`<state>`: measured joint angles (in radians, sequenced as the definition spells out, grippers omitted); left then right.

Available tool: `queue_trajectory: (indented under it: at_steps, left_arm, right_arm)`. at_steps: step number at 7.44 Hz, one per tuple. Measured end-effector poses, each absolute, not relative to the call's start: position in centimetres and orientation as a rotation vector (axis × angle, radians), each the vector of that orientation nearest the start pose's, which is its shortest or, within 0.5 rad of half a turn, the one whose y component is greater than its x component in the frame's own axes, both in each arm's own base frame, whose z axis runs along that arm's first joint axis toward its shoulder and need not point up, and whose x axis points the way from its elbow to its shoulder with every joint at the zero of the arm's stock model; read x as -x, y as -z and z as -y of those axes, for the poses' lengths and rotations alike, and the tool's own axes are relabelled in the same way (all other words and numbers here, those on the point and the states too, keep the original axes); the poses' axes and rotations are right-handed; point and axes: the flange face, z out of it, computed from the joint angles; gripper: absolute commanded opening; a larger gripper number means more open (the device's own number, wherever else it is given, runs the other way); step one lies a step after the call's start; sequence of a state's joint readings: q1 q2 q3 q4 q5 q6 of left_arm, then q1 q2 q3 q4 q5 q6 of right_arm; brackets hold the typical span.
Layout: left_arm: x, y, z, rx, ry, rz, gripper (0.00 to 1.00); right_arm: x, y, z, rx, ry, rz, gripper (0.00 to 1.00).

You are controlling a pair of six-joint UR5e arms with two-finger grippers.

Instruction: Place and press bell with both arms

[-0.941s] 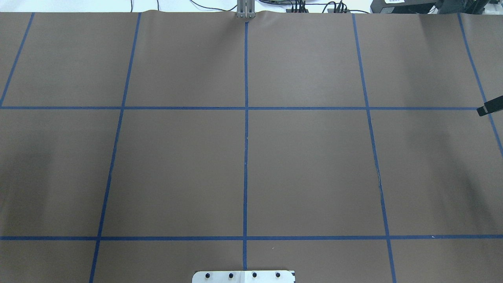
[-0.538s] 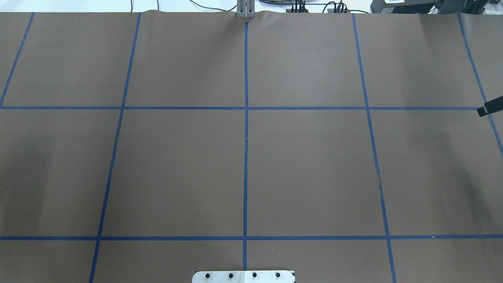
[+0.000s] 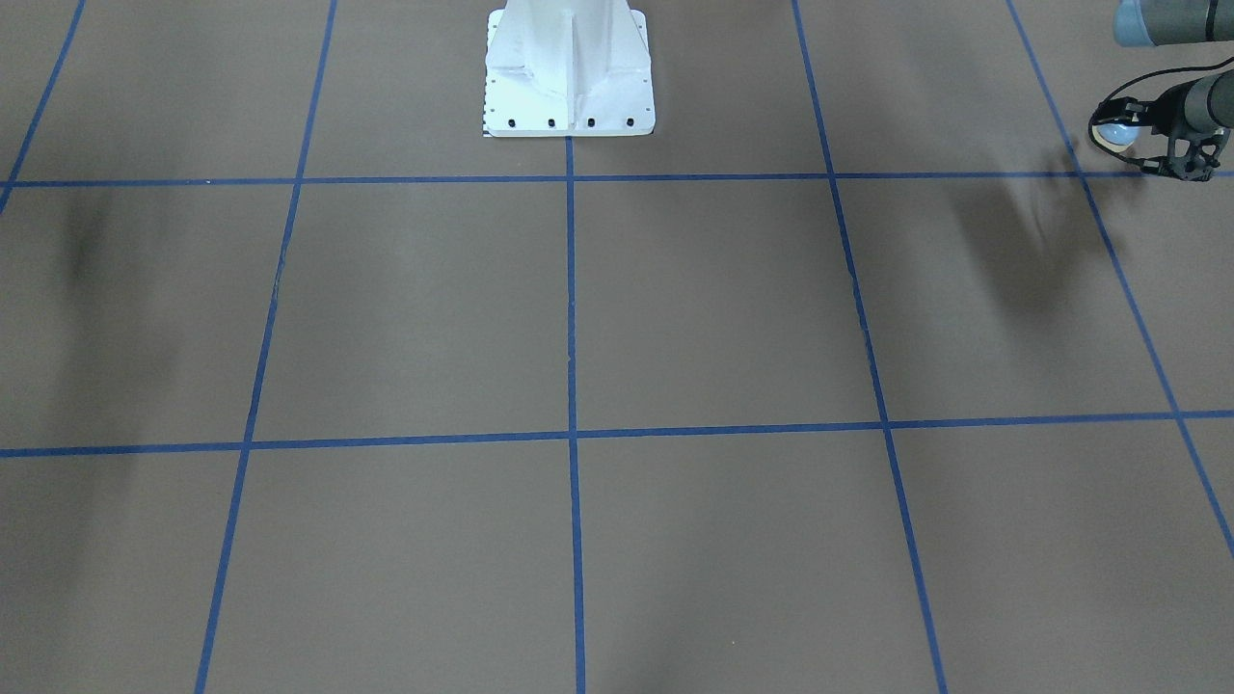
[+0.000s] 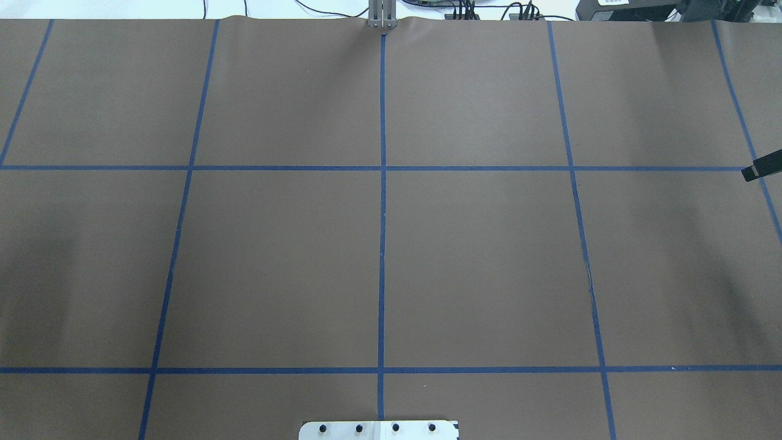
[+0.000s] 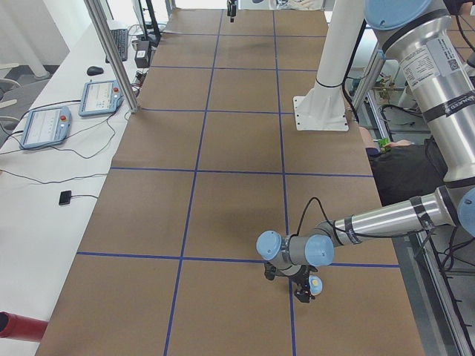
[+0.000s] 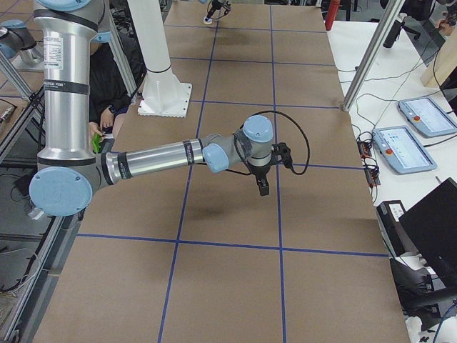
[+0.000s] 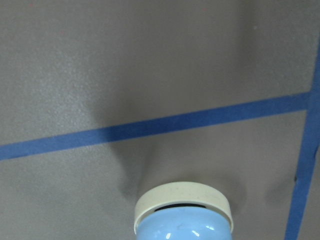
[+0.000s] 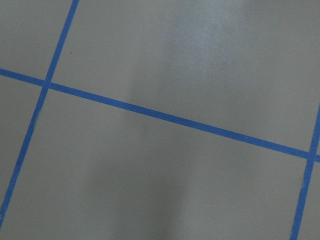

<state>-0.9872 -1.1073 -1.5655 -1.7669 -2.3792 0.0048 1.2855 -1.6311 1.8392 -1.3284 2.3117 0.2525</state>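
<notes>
No legible text anywhere. Printed label [image 5: 447, 63] on left arm [image 5: 386, 219] upper tube, near side: too small to read. Similar label band [image 6: 56, 54] on right arm [image 6: 164, 153] upright tube: unreadable. Pendant screens [image 5: 46, 124] beside worktop, far left edge: lit, content illegible. Worktop: blue tape grid and a blue bell.

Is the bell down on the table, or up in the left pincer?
Down, it seems: the bell sits at the left pincer, its base on the table. Pincer open.
</notes>
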Motion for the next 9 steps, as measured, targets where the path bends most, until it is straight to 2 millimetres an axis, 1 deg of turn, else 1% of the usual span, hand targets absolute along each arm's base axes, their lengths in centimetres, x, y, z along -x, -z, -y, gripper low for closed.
queue_trajectory:
  at_steps: [8,9]
  left_arm:
    - [-9.1,-81.9,23.8,0.491,-0.464,-0.695,1.0]
    - [-9.2,-82.1,24.0,0.491,-0.465,-0.695,0.98]
  right_arm:
    - [7.1,-53.1,47.8,-0.216,0.196,0.815,1.0]
    - [7.1,-53.1,47.8,-0.216,0.196,0.815,1.0]
